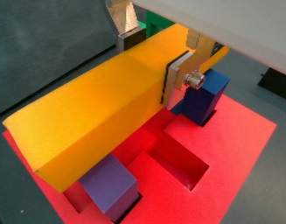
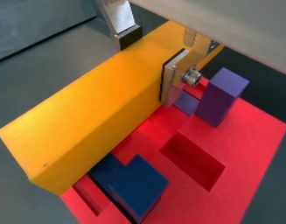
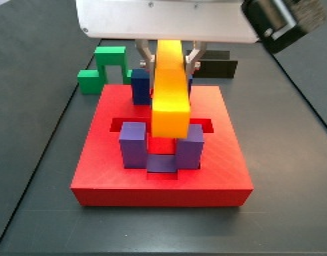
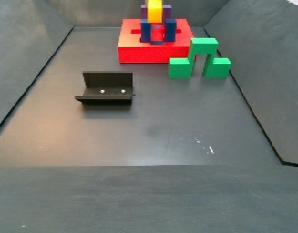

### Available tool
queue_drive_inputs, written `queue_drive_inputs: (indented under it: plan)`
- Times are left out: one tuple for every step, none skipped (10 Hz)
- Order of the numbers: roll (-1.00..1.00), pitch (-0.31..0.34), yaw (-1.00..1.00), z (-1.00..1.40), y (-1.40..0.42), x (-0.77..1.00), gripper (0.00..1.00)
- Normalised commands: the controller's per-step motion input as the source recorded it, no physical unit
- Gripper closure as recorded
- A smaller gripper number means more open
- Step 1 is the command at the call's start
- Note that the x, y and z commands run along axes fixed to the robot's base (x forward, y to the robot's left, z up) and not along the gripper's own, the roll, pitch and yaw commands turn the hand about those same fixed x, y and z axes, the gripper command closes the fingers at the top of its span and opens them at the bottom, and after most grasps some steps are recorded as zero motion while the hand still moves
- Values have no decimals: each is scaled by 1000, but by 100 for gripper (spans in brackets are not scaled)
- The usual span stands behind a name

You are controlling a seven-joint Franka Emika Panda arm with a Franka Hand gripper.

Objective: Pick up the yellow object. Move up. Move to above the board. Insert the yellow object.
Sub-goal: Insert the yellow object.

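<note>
Gripper [image 3: 169, 62] clamping yellow object [image 3: 169, 95] above board [image 3: 163, 180]

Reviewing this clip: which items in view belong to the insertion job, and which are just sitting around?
Job:
- yellow object, held in the gripper above the board
- board, red, with blue and purple blocks

Lying about:
- green arch-shaped block, beside the board
- fixture

Both wrist views look steeply down from beside the hand [image 1: 180, 61] onto the board [image 1: 244, 131], a side view faces the board [image 3: 159, 185] close from its front, and a side view takes the board [image 4: 133, 53] from far across the tabletop [image 4: 151, 136].
</note>
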Motion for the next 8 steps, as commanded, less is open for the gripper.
queue_drive_inputs:
  plan:
    - [109, -51, -66, 0, 0, -231, 100]
    - [81, -54, 0, -29, 0, -237, 100]
    - [59, -61, 0, -77, -20, -243, 100]
    - [94, -37, 9, -109, -60, -120, 100]
    - [147, -4, 94, -149, -69, 0, 100]
    - [147, 0, 80, -134, -91, 3, 100]
    - [149, 0, 57, -140, -91, 54, 100]
    - [151, 0, 40, -151, -91, 57, 100]
